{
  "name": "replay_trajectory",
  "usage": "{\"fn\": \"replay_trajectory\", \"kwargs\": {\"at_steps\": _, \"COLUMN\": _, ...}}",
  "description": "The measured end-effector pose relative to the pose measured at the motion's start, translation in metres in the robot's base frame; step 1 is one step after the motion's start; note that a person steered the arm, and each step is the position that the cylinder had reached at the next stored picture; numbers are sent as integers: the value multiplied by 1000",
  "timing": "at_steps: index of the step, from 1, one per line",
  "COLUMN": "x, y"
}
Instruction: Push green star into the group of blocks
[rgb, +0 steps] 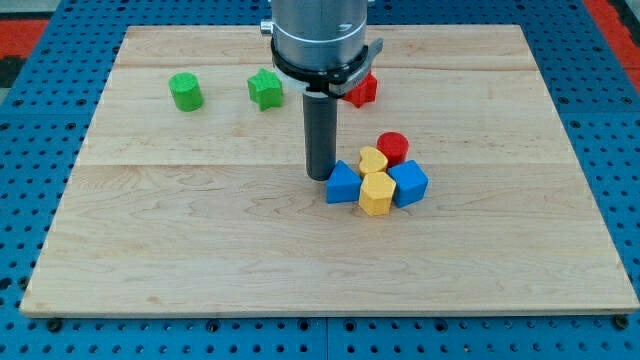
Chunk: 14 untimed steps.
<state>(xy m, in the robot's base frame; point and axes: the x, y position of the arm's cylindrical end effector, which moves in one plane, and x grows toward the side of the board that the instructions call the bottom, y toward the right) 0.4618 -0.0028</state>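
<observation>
The green star (265, 89) lies on the wooden board near the view's top, left of centre. A group of blocks sits right of centre: a red cylinder (392, 147), a yellow heart (372, 160), a blue triangular block (342, 184), a yellow block (376, 194) and a blue cube (408, 183). My tip (320, 177) stands just left of the blue triangular block, very close to it. The tip is below and to the right of the green star, well apart from it.
A green cylinder (185, 92) stands left of the green star. A red star-like block (361, 90) lies near the top, partly hidden behind the arm's body (320, 40). The board (150, 250) rests on a blue pegboard surface.
</observation>
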Motion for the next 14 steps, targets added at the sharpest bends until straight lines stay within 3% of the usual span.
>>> {"fn": "replay_trajectory", "kwargs": {"at_steps": 1, "x": -5, "y": -18}}
{"fn": "replay_trajectory", "kwargs": {"at_steps": 3, "x": -33, "y": -170}}
{"fn": "replay_trajectory", "kwargs": {"at_steps": 7, "x": -171, "y": -120}}
{"fn": "replay_trajectory", "kwargs": {"at_steps": 9, "x": -93, "y": -52}}
{"fn": "replay_trajectory", "kwargs": {"at_steps": 10, "x": -90, "y": -44}}
{"fn": "replay_trajectory", "kwargs": {"at_steps": 12, "x": -160, "y": -29}}
{"fn": "replay_trajectory", "kwargs": {"at_steps": 14, "x": -122, "y": 21}}
